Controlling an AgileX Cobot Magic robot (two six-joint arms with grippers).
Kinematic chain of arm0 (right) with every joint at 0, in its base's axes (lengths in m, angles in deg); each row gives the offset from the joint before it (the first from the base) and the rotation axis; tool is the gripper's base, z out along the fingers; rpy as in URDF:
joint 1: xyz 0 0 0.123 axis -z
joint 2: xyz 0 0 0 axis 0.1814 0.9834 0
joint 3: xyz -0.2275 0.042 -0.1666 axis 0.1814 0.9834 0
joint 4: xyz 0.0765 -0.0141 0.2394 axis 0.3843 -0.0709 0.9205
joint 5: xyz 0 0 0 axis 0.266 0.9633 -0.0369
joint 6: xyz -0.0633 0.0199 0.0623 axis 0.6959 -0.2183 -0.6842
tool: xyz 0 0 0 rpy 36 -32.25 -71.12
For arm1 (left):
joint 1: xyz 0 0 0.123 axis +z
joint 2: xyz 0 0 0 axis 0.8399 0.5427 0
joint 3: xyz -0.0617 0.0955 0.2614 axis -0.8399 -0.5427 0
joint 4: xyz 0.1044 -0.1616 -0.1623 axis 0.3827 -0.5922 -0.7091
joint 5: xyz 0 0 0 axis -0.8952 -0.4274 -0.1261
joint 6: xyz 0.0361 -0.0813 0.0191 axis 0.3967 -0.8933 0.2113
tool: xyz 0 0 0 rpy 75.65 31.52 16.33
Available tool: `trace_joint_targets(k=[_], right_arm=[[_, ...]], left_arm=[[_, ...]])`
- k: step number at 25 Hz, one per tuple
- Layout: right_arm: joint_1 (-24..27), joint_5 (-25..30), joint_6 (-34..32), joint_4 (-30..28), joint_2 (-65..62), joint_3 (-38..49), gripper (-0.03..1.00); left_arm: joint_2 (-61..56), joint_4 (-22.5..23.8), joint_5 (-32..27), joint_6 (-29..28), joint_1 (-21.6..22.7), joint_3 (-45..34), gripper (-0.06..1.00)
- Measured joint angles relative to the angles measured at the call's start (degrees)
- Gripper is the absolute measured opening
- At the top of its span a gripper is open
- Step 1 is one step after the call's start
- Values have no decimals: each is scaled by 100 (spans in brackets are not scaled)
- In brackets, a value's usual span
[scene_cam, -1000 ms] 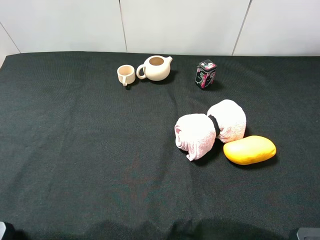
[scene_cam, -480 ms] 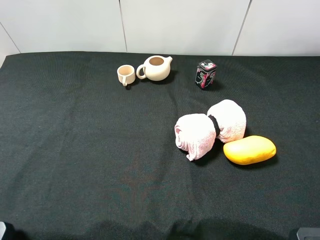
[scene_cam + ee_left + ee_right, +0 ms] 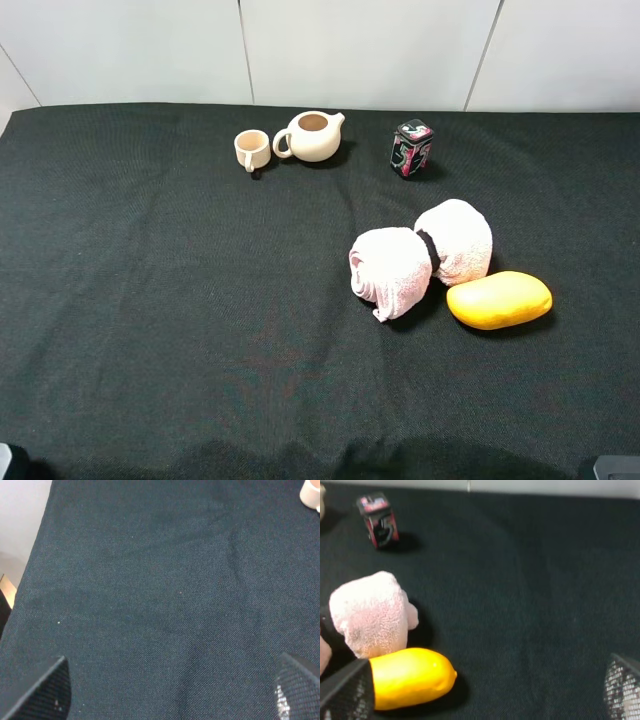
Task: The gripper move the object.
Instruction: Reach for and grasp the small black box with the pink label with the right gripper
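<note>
The object, a small black tin box [image 3: 411, 148] with a pink, green and white pattern, stands upright at the back of the dark cloth, right of centre. It also shows far off in the right wrist view [image 3: 379, 520]. My right gripper [image 3: 485, 690] is open and empty, low over the cloth near the front right, far from the box. My left gripper [image 3: 169, 690] is open and empty over bare cloth at the front left. In the exterior high view only slivers of the arms show at the bottom corners.
A cream teapot [image 3: 312, 136] and a cream cup [image 3: 250, 149] stand at the back, left of the box. Two pink rolled towels [image 3: 420, 256] and a yellow mango [image 3: 499, 299] lie between the box and my right gripper. The cloth's left edge [image 3: 30, 555] is near my left gripper.
</note>
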Motion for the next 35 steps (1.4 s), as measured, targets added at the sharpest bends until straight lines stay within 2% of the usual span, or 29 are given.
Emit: trace_joint_targets(k=[4, 23, 35], right_arm=[[0, -258, 70, 50, 776, -252, 69], [0, -381, 642, 108, 4928, -2381, 69], [0, -392, 837, 142, 6534, -3598, 69]], left_arm=[[0, 0, 0, 0, 0, 0, 85], [0, 0, 0, 0, 0, 0, 85], [0, 0, 0, 0, 0, 0, 85]])
